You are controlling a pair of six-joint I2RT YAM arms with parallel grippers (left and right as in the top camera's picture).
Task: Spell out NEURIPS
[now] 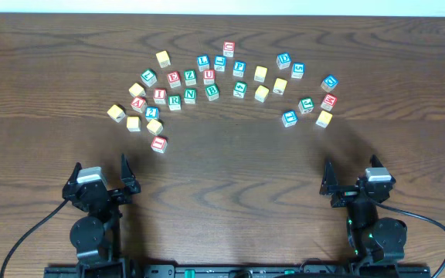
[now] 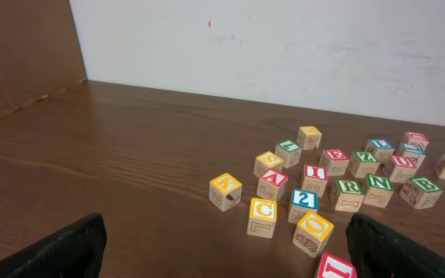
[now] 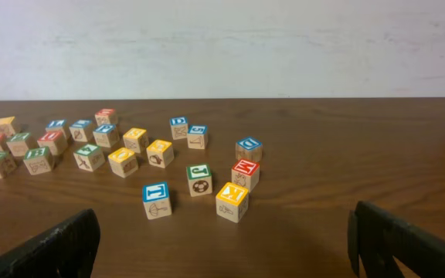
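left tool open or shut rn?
Open. The left tool shows its fingers far apart at both bottom corners of its wrist view, with nothing held between them.

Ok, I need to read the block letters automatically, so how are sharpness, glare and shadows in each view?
Overhead: even light, no glare, soft shadows on the table, letters small. Left wrist: the near yellow C block is crisp, far ones softer. Right wrist: slightly hazy, the wall bright.
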